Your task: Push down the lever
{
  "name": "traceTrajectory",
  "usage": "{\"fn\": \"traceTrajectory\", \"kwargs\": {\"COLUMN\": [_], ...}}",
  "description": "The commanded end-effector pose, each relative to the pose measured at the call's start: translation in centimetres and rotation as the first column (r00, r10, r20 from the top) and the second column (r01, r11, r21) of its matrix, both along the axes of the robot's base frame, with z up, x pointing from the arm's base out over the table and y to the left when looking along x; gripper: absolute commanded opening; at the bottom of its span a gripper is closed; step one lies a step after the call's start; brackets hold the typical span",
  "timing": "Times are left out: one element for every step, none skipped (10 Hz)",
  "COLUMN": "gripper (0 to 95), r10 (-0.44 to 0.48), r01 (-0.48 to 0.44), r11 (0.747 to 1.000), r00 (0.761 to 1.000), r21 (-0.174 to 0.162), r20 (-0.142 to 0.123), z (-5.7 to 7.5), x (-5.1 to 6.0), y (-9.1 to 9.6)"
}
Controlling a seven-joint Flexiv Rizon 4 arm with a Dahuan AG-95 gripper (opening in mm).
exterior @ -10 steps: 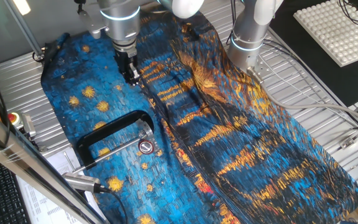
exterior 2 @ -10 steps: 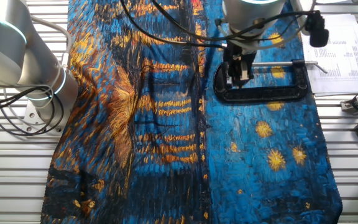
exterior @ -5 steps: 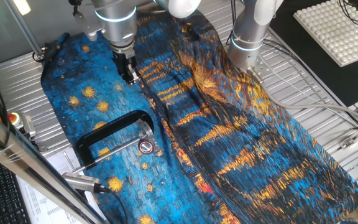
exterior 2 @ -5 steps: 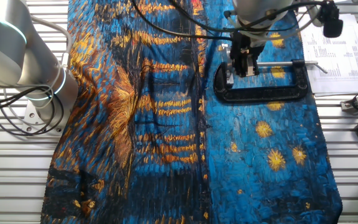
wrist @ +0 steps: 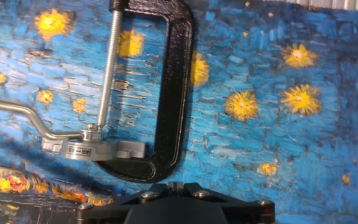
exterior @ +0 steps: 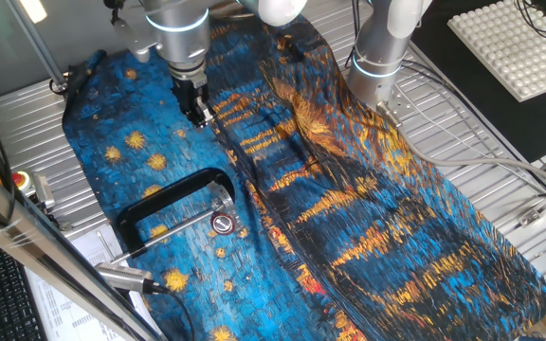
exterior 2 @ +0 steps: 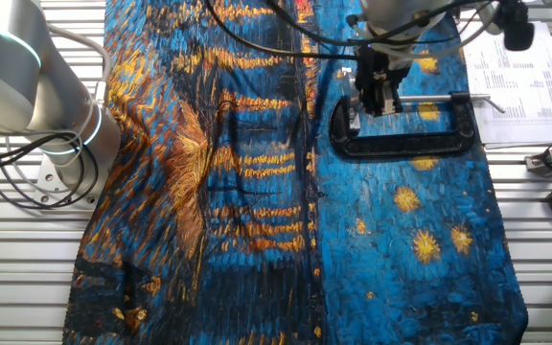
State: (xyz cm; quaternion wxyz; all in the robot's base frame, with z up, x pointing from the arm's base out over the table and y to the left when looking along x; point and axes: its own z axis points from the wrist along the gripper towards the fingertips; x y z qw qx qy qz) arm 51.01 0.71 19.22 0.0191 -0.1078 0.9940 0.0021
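A blue and orange painted cloth (exterior: 349, 208) covers most of the metal slatted desk (exterior: 500, 142). A black C-clamp frame (wrist: 173, 81) lies flat on the cloth. A white dimpled tray (exterior: 515, 43) sits off the cloth, and printed paper (exterior 2: 520, 72) lies near the clamp.

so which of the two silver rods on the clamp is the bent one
The lever: smooth, kinked, sticking out sideways from the silver head. The threaded screw is straight and spans the opening of the black clamp.
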Motion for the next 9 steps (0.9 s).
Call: {"fn": "traceTrajectory", "kwargs": {"gripper": [0.0, 0.0, 0.0, 0.0, 0.0, 0.0, 0.0, 0.0, 0.0], "r10": [0.035, 0.062, 0.090, 0.144, 0.212, 0.270, 0.337, 0.419, 0.487], "r01": [-0.035, -0.062, -0.090, -0.144, -0.212, -0.270, -0.337, -0.419, -0.486], "r11": [0.999, 0.998, 0.996, 0.990, 0.977, 0.963, 0.941, 0.908, 0.874], "r00": [0.999, 0.998, 0.996, 0.990, 0.977, 0.963, 0.941, 0.908, 0.873], "r21": [-0.003, -0.005, -0.006, -0.008, -0.008, -0.010, -0.015, -0.022, -0.025], "r20": [0.002, 0.002, 0.001, -0.001, 0.002, 0.002, 0.006, 0.017, 0.023], "z": [0.2, 0.3, 0.5, 0.8, 1.0, 1.3, 1.6, 1.8, 2.0], "x": [0.0, 0.2, 0.4, 0.5, 0.7, 0.8, 1.0, 1.2, 1.4], "y": [0.2, 0.3, 0.5, 0.9, 1.2, 1.6, 2.0, 2.6, 2.9]}}
